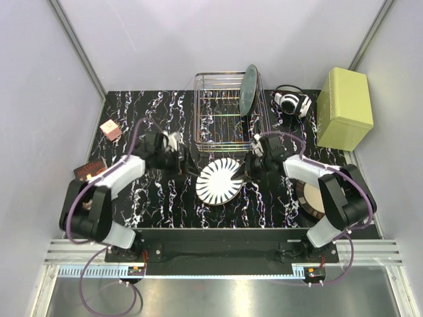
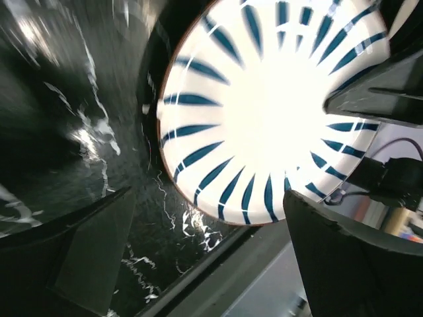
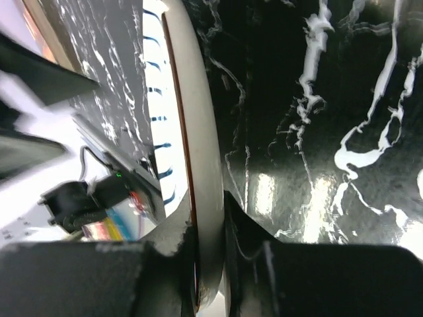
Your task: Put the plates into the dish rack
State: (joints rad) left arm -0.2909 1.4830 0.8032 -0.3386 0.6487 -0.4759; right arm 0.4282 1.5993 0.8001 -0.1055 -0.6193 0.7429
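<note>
One striped plate [image 1: 220, 181] in right hand [image 1: 250, 166], beige plate [image 1: 310, 198] half hidden

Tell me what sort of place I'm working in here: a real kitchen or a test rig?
Most likely a lab test cell, not a kitchen: plain pale walls with metal frame posts box in a black marbled tabletop, and the dish rack and striped plate look like props.

My overhead view is evenly lit and sharp. On the left wrist view, the striped plate [image 2: 264, 99] blows out white; on the right wrist view, glare spots the table [image 3: 317, 191].
</note>
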